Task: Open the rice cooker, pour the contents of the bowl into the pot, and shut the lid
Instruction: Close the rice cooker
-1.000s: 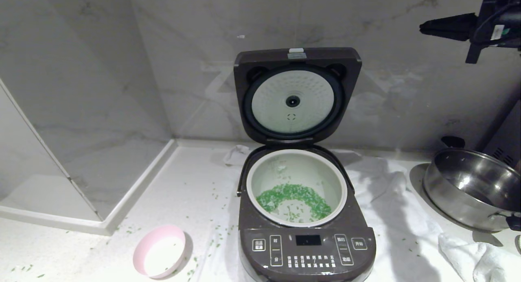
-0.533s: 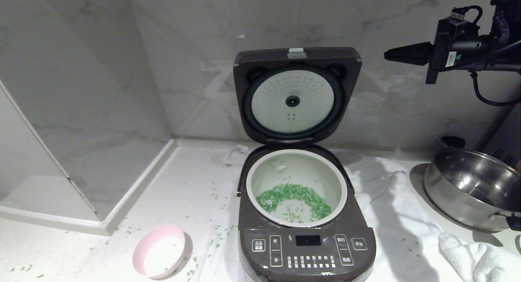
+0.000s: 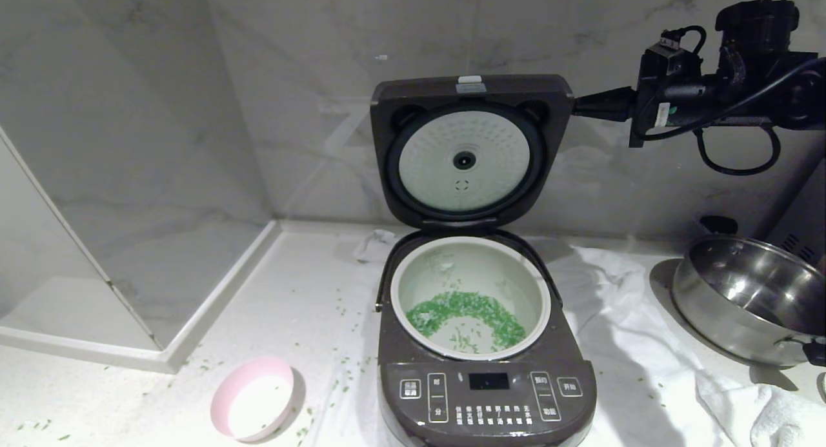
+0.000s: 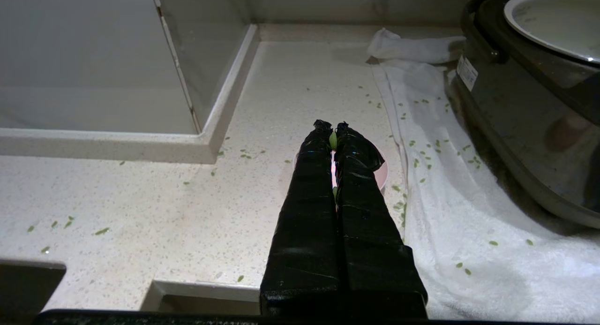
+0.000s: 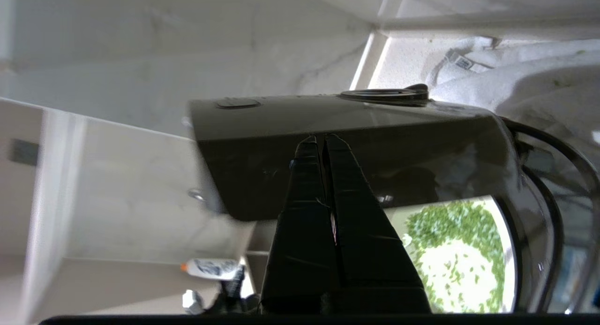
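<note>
The rice cooker (image 3: 487, 402) stands in the middle of the counter with its lid (image 3: 471, 89) raised upright, white plate facing me. The pot (image 3: 477, 266) holds the green contents (image 3: 468, 311) in a ring. The pink bowl (image 3: 222, 402) sits at the front left, nearly empty. My right gripper (image 3: 577, 105) is shut, its tips against the lid's right edge; in the right wrist view the gripper (image 5: 321, 138) meets the lid's dark side (image 5: 398, 142). My left gripper (image 4: 332, 125) is shut above the bowl (image 4: 382, 170), which it mostly hides, with a green bit stuck between its tips.
A steel pan (image 3: 748, 298) stands at the right beside a white towel (image 3: 619, 344) that runs under the cooker. Green bits lie scattered over the counter and towel. A raised marble step (image 3: 213, 298) borders the left; the wall is close behind the lid.
My right arm has swung from the upper right corner leftward and down until its shut tips reach the lid's right edge. Cooker, bowl and left gripper have not moved.
</note>
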Robot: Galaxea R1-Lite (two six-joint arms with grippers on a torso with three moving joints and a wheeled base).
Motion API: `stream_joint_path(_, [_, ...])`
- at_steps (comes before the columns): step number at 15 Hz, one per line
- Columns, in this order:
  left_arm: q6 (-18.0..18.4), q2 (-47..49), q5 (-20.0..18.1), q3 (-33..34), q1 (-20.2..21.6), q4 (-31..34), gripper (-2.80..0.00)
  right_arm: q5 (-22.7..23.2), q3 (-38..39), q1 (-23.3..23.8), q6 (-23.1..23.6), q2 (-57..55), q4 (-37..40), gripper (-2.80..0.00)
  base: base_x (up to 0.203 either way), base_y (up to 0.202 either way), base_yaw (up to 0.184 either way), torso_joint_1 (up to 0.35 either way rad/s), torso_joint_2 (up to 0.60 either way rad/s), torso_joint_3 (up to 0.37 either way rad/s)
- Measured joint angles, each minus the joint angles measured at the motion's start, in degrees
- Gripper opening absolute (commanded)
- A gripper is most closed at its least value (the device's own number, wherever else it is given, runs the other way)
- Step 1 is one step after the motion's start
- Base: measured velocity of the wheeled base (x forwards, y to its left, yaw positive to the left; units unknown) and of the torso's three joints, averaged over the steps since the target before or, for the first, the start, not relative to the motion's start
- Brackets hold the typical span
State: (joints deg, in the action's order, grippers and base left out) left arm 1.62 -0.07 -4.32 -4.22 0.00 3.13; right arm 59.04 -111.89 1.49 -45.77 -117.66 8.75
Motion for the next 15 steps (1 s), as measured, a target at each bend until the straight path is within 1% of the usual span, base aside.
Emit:
stream_joint_path(2, [0.02, 0.00, 0.00, 0.00, 0.00, 0.02, -2.80, -0.80, 0.00, -0.75, 0.63, -0.78, -0.44, -2.80, 0.000, 0.000, 0.000, 0.000, 0.00, 0.000])
stream_joint_path(6, [0.01, 0.00, 0.02, 0.00, 0.00, 0.02, -2.80, -0.88, 0.00, -0.97, 0.66, -1.85, -3.43, -2.80, 0.000, 0.000, 0.000, 0.000, 0.00, 0.000])
stream_joint_path(9, [0.02, 0.00, 0.02, 0.00, 0.00, 0.02, -2.80, -0.63, 0.00, -1.59, 0.60, -2.10, -3.66, -2.80, 0.000, 0.000, 0.000, 0.000, 0.00, 0.000])
stream_joint_path(13, [0.09, 0.00, 0.03, 0.00, 0.00, 0.00, -2.80, -0.89, 0.05, -4.72, 0.57, -2.56, -3.57, -2.80, 0.000, 0.000, 0.000, 0.000, 0.00, 0.000])
stream_joint_path(15, [0.49, 0.00, 1.04, 0.66, 0.00, -0.27, -2.80, -0.88, 1.11, -6.00, 0.57, -2.53, -3.55, -2.80, 0.000, 0.000, 0.000, 0.000, 0.00, 0.000])
